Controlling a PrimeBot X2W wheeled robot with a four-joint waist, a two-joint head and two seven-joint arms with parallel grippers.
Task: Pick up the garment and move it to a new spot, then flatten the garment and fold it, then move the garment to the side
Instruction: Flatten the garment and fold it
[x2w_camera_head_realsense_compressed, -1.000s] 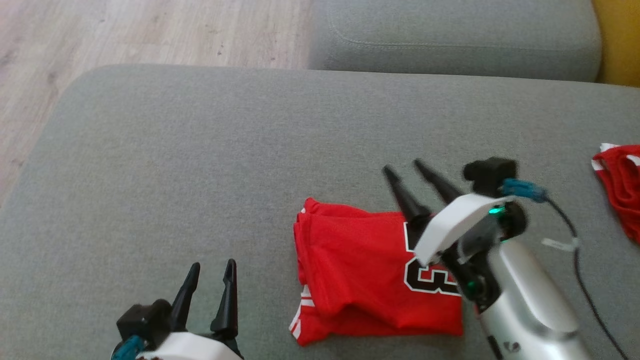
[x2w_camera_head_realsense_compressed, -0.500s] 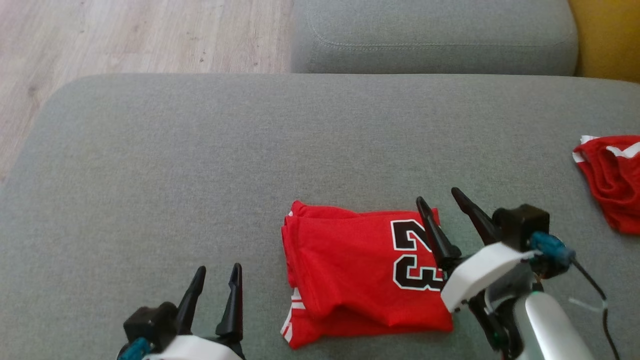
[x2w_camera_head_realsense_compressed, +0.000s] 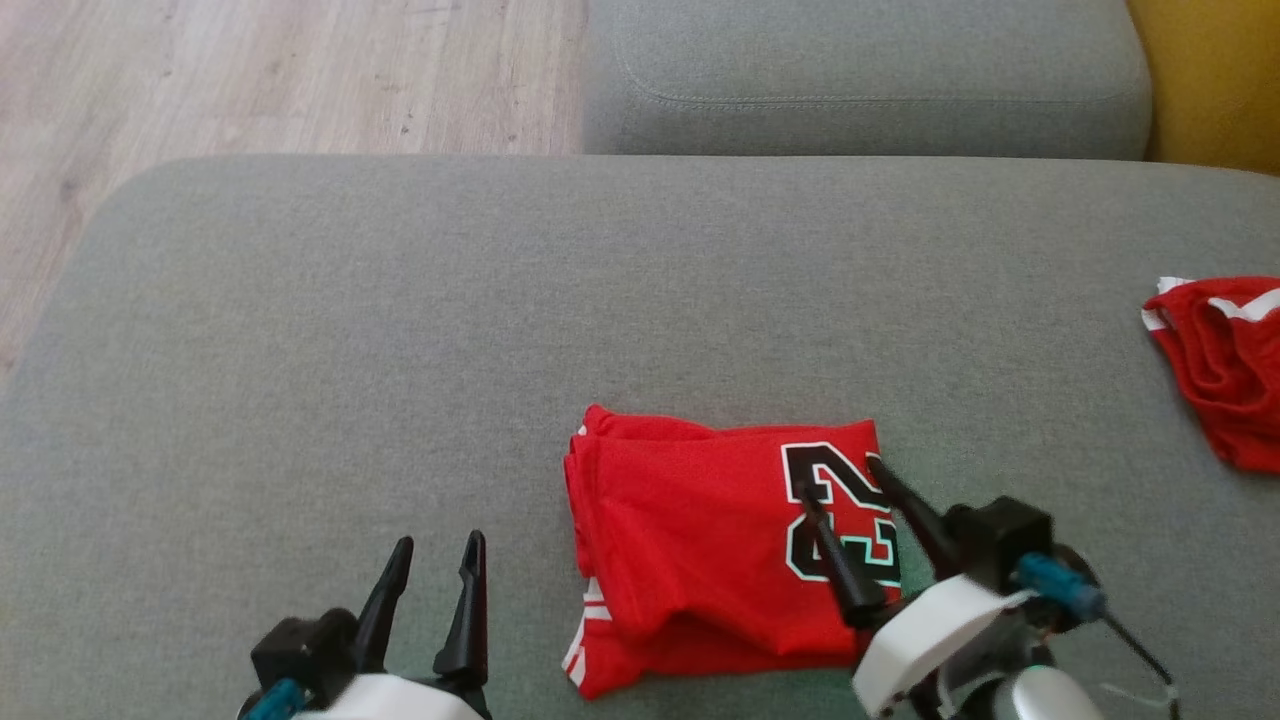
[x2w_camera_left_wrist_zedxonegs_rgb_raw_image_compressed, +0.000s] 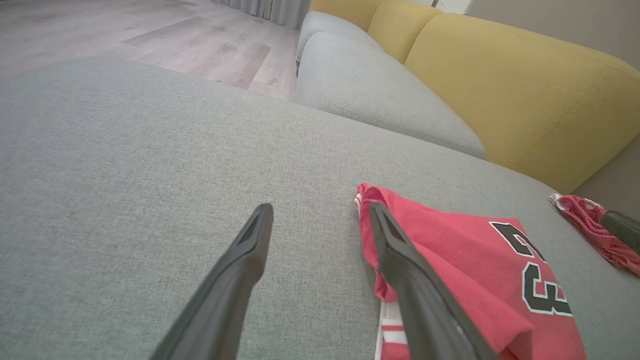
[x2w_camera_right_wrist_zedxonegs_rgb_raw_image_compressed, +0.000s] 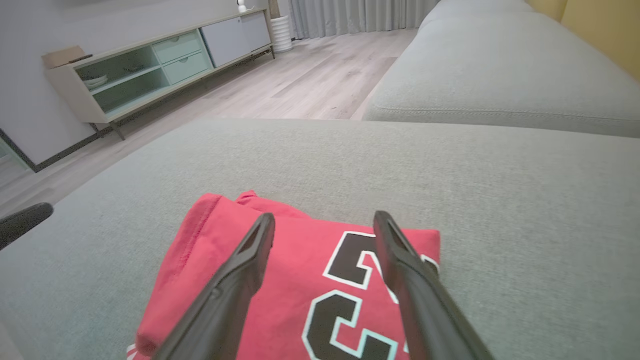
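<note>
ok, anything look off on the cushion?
Mostly tidy. The folded red jersey has a white-striped edge poking out at its near-left corner, so the fold is uneven. A second red garment lies crumpled far right on the cushion.

Head camera looks steeply down on the grey cushion (x2w_camera_head_realsense_compressed: 400, 300). Both wrist cameras sit low and close, facing its far edge. All three share the red jersey (x2w_camera_head_realsense_compressed: 700, 540).

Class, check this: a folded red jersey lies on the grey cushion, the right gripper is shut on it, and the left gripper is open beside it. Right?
No. The right gripper is open, jaws apart over the jersey, as the right wrist view shows. The rest holds: jersey folded on the cushion, left gripper open beside it.
</note>
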